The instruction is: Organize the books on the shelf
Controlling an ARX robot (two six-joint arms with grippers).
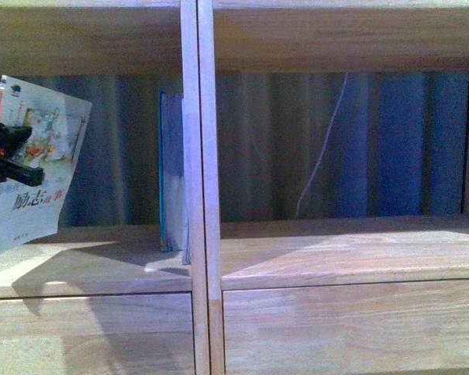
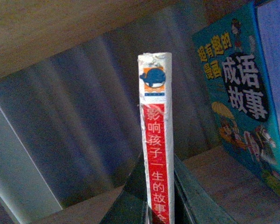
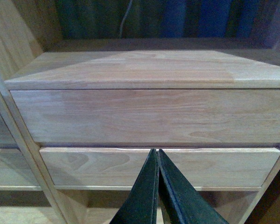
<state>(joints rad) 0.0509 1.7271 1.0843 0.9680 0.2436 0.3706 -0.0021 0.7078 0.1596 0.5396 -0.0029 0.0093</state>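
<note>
paperback (image 2: 156, 140) clamped in left gripper (image 2: 159, 211) near teal book (image 2: 238, 107).

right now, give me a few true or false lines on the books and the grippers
1. The left gripper holds the paperback. True.
2. The teal book stands right of the divider. False: it stands upright on the left of the divider, close against it.
3. The right gripper is shut with nothing in it. True.
4. The paperback stands beside the teal book, touching it. False: it is held tilted in the air, well apart from the teal book.
5. A white cable hangs behind the right compartment. True.
</note>
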